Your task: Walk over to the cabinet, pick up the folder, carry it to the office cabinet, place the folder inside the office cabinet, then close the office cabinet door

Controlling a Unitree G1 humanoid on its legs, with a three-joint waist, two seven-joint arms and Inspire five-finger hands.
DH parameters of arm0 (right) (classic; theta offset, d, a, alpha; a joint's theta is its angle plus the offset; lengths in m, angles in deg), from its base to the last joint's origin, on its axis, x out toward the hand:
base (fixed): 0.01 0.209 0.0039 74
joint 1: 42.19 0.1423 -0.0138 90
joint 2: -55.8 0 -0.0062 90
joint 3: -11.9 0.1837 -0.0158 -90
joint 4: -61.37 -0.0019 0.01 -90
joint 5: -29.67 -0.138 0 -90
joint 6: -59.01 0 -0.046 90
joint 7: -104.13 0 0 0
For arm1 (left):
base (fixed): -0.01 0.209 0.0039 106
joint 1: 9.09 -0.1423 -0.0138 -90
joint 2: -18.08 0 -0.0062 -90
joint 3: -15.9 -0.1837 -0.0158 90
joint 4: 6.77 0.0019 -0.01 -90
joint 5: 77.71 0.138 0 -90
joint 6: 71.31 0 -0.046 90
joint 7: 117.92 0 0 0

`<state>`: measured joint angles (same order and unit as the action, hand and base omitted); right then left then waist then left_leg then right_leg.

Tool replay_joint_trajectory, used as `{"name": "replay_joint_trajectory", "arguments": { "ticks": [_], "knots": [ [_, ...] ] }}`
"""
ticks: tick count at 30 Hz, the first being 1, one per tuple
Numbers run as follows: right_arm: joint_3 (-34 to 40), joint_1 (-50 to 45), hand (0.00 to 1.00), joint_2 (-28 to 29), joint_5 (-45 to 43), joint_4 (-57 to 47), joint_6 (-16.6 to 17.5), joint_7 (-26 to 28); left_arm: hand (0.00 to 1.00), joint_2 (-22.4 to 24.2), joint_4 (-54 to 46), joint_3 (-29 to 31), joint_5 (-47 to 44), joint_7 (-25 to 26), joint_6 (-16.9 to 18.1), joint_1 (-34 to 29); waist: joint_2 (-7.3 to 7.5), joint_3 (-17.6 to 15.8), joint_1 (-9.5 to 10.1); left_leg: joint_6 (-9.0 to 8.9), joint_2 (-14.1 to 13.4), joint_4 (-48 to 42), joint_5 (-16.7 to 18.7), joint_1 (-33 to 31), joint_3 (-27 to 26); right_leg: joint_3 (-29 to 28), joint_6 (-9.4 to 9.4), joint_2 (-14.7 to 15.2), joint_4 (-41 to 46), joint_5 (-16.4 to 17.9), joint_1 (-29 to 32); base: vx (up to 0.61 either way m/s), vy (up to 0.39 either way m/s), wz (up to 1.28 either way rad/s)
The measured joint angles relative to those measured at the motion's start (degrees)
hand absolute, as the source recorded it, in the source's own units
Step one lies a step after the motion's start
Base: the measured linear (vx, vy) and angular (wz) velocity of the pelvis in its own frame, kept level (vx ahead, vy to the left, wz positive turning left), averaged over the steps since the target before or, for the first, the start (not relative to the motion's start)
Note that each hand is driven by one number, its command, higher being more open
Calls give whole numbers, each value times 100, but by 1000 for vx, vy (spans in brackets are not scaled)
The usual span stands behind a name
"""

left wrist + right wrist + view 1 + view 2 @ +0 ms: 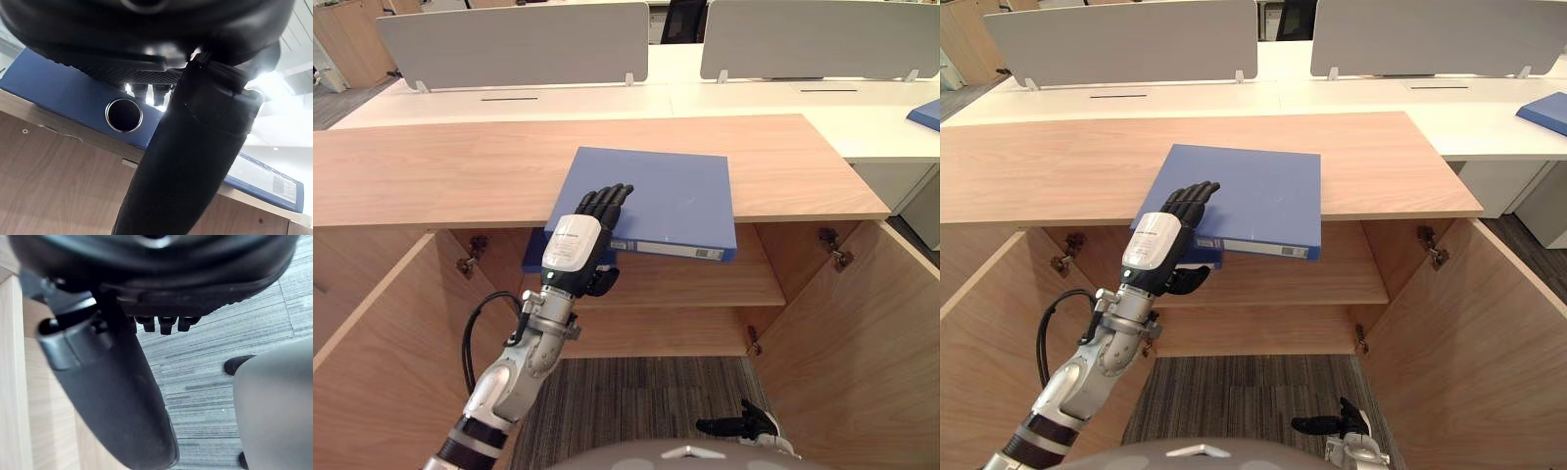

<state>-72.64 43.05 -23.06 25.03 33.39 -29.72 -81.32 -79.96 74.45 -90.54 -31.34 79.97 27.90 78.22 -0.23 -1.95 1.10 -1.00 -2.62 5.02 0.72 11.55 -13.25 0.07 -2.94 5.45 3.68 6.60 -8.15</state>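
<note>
- The right robot hand [741, 425] is seen low at 5 o'clock, fingers relaxed, empty.
- The folder [675, 201], overhanging the tabletop [440, 166], is straddled at its 7 o'clock corner by the open left robot hand [576, 245].
- Pick-up is judged underway; a clean lift is called for next.

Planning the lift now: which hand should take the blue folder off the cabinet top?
Left. The left hand has its fingers on the blue folder and its thumb under the overhanging edge. The right hand hangs low over the carpet, far from it.
</note>
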Motion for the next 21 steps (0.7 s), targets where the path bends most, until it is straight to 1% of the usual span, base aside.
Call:
{"name": "replay_joint_trajectory", "arguments": {
  "ticks": [5, 8, 10, 12, 14, 16, 18, 21],
  "knots": [
    [-1, 8, 100, -1, 0, -2, 1, -2, 0, 78, 190, 0, 174, 76, -108, 154, -1, -24, -28, -4, 8, 5, 9, 41, 19, 20, 6, 12, -61, 1, -66, -35, -17, 1],
    [-1, 12, 100, -1, 0, -3, 1, -1, 0, 247, 220, 96, 266, 303, -185, 370, 9, -37, -30, -5, 8, 8, 9, 41, 22, 24, 1, 15, -64, -3, -68, -52, -28, 0],
    [-1, 24, 100, 3, 0, -4, 0, -1, 0, 246, 224, 140, 294, 318, -183, 414, 16, -47, -53, -5, 8, 9, 9, 38, 22, 25, -6, 15, -73, -6, -69, -33, -26, 0],
    [0, 38, 100, 11, -2, -4, -1, -2, 0, 256, 206, 146, 371, 486, -166, 436, 30, -56, -97, -5, 9, 10, 9, 37, 27, 34, -8, 16, -88, -8, -80, -26, -31, 2],
    [2, 45, 100, 14, -2, -4, -3, -3, 0, 340, 173, 210, 338, 548, -184, 593, 52, -69, -115, -6, 8, 10, 9, 31, 62, 73, -9, 17, -102, -9, -99, -21, -33, 7],
    [2, 56, 100, 16, -3, -4, -3, -3, 0, 484, 188, 336, 216, 502, -224, 588, 59, -81, -136, -6, 7, 10, 9, 27, 79, 90, -11, 16, -111, -9, -112, -22, -32, 6],
    [2, 69, 100, 19, -5, -4, -3, -5, 0, 535, 190, 354, 132, 458, -234, 534, 74, -110, -137, -6, 4, 9, 8, 18, 91, 99, -13, 15, -117, -11, -113, -11, -15, 2],
    [7, 62, 100, 30, -20, -14, -2, -18, 0, 736, 23, 419, -84, 457, -226, 371, 76, -111, -134, -9, -1, 4, 6, 5, 81, 23, -32, 17, -95, -24, -86, -9, -14, -4]
  ]
}}
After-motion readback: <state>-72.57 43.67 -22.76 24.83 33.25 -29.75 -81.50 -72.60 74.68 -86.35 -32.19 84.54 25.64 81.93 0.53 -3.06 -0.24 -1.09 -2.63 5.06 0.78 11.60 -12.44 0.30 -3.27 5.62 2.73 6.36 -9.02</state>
